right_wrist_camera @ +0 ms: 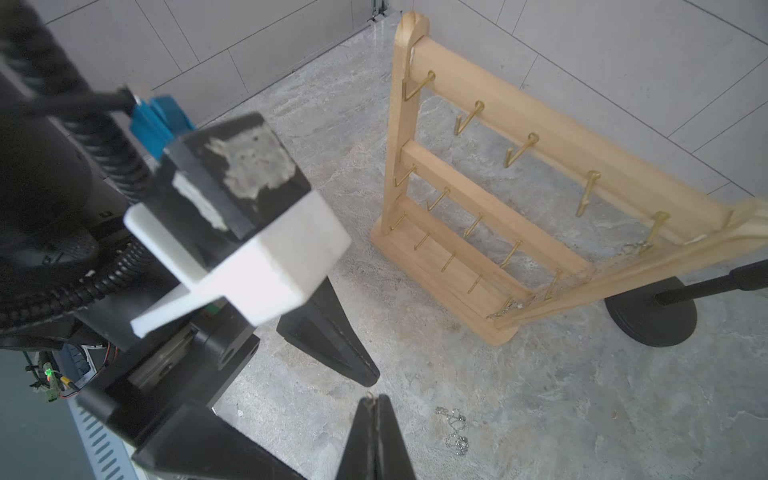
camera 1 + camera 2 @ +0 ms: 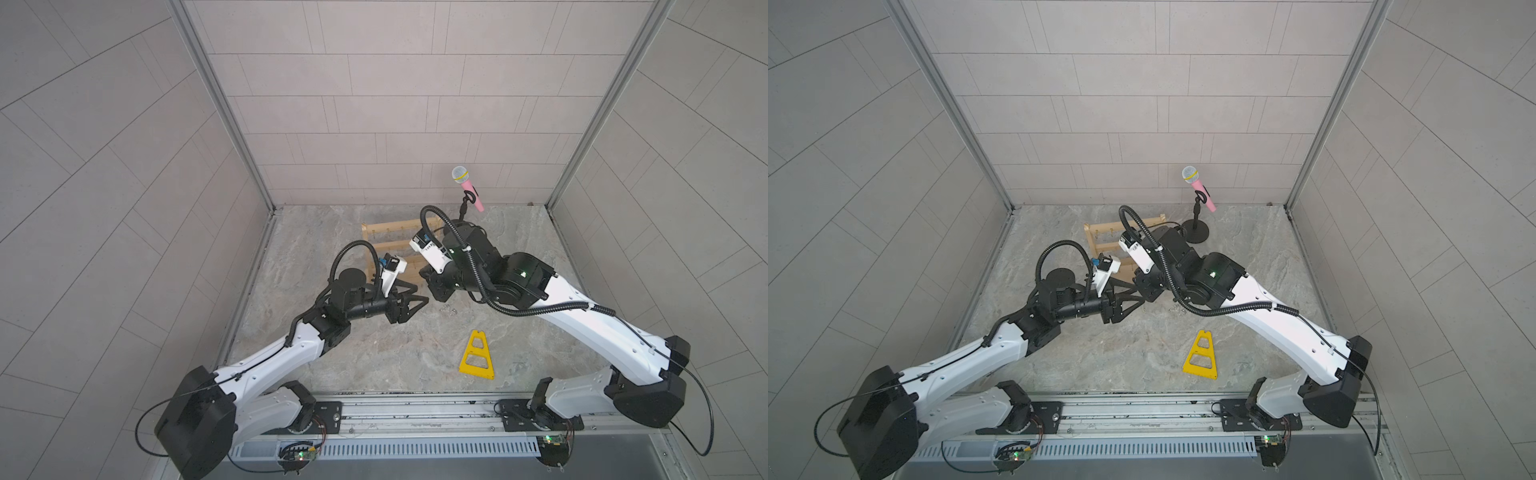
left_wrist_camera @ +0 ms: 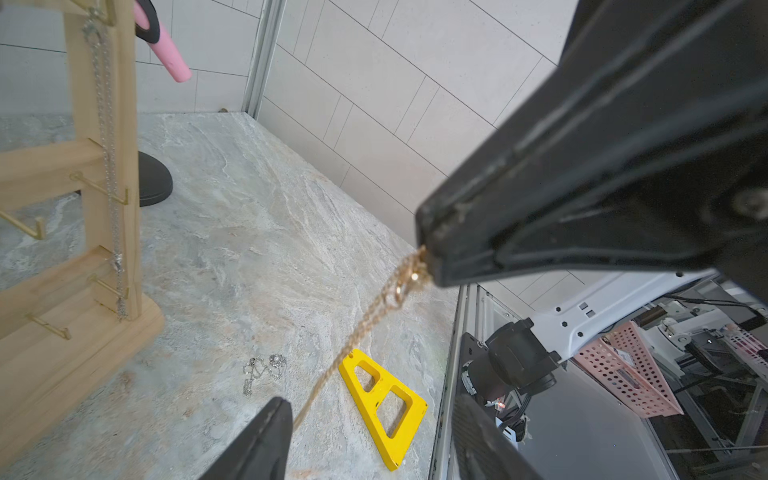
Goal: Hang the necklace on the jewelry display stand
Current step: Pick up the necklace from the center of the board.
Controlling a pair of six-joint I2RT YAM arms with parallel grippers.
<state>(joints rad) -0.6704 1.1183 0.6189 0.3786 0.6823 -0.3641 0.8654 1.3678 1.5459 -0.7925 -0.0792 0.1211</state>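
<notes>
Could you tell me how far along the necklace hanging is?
Done: one silver chain hangs on the jewelry display stand. In hand: the right tool pinches the gold necklace; the left tool open around it. Left: hooking it; another silver necklace lies on the table.

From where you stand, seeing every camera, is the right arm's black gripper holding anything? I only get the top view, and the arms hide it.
Observer: Yes. The left wrist view shows the right gripper shut on a thin gold chain necklace, which trails down between the fingers of the open left gripper.
Operator: Is anything hanging on the pale wooden jewelry display stand?
Observer: A thin silver chain hangs from its top bar, down along one post.
Operator: Anything loose on the grey marbled table?
Observer: A second silver necklace, bunched up, lying apart from the stand's base.
</notes>
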